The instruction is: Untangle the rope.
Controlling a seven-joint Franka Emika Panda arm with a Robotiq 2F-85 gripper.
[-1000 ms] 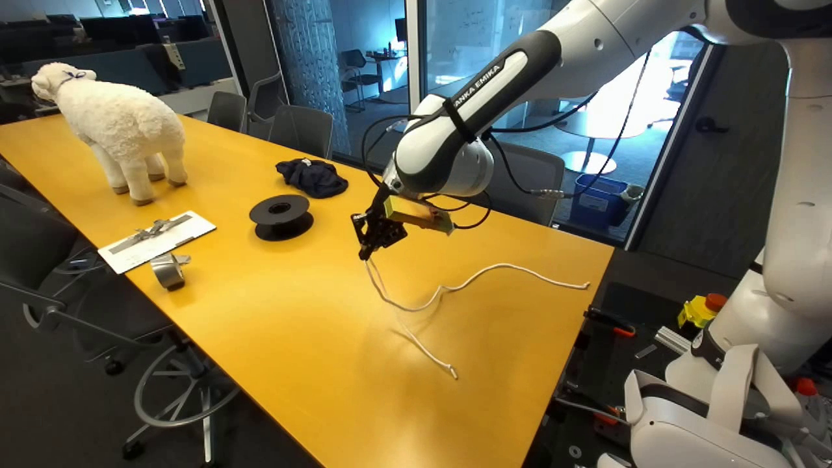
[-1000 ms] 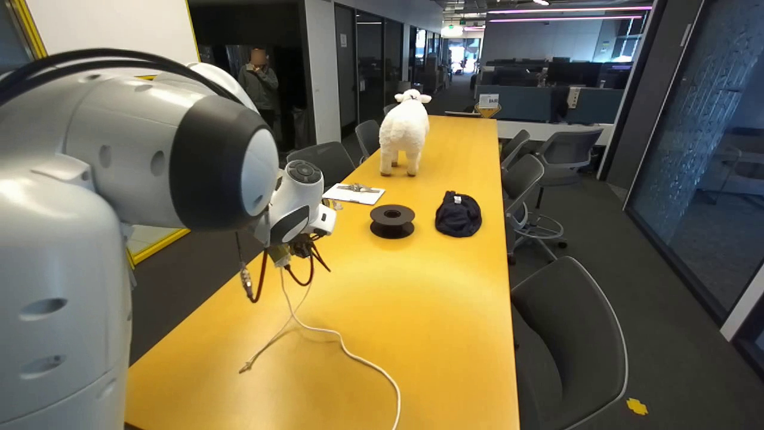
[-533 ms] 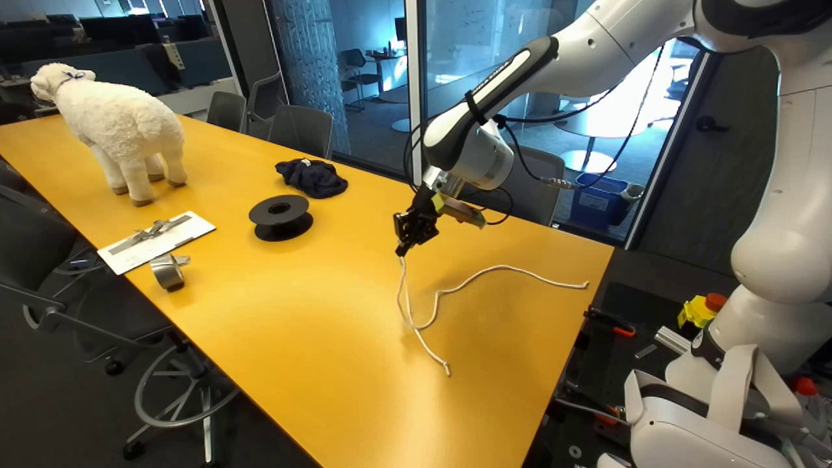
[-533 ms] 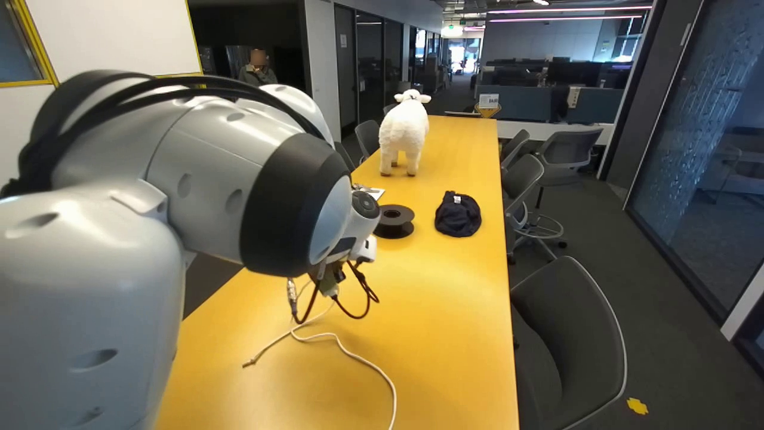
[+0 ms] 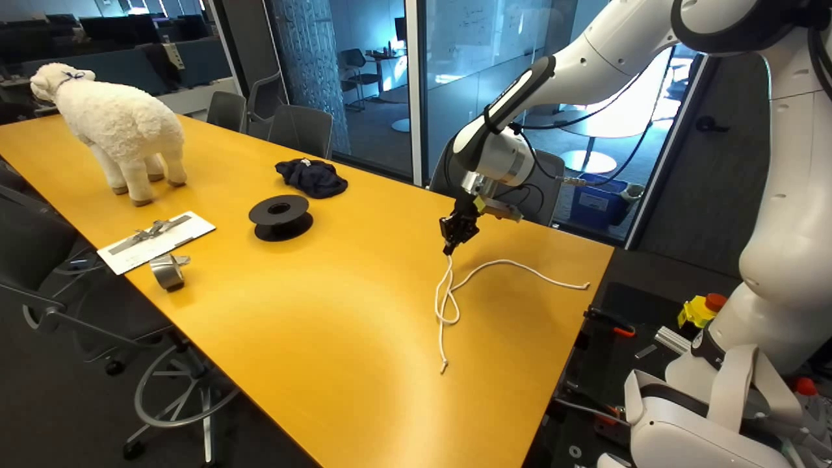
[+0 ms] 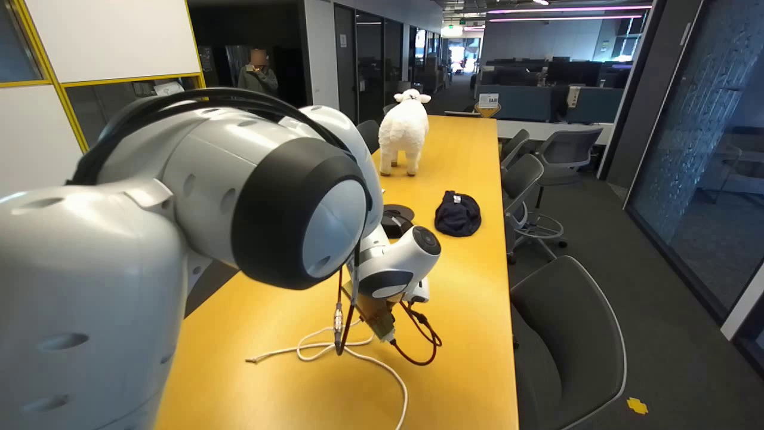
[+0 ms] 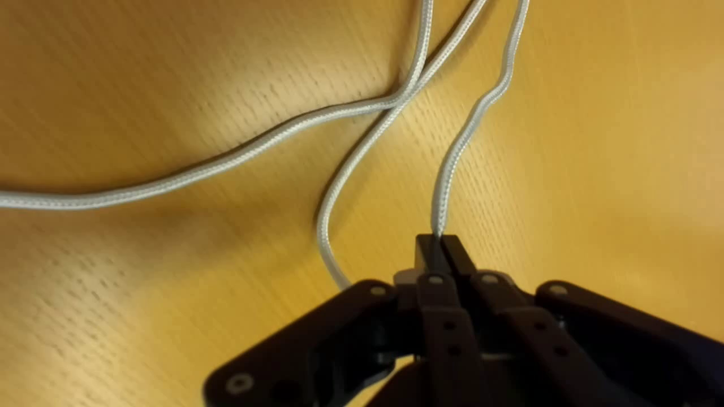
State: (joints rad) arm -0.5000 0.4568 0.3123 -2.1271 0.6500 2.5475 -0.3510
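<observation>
We see a thin, pale rope (image 7: 404, 97), finely braided in the wrist view, lying on the yellow desk (image 5: 338, 364) apart from the stretch pinched in the fingers (image 7: 425, 254), whose tips stand together with just the rope's thickness between them. The pinch falls somewhere between the two ends, both of which lie loose on the desk, each with a small lump at its tip. In an exterior view we can follow the rope from the fingers into a narrow loop, where it crosses itself, and out into two tails: a shorter, straighter one and a longer, wavy one reaching toward the near end of the desk. In the wrist view we count three runs leaving by the top edge, two of them crossing lower down. Well apart from the rope, on the same desk, we count one toy sheep (image 5: 123, 120), one dark cap (image 5: 315, 177), one black spool (image 5: 281, 222), one clipboard (image 5: 164, 244) and, just beside that, one tape roll (image 5: 169, 270); off the desk, one headset (image 5: 689, 429) and one red button (image 5: 715, 302)
</observation>
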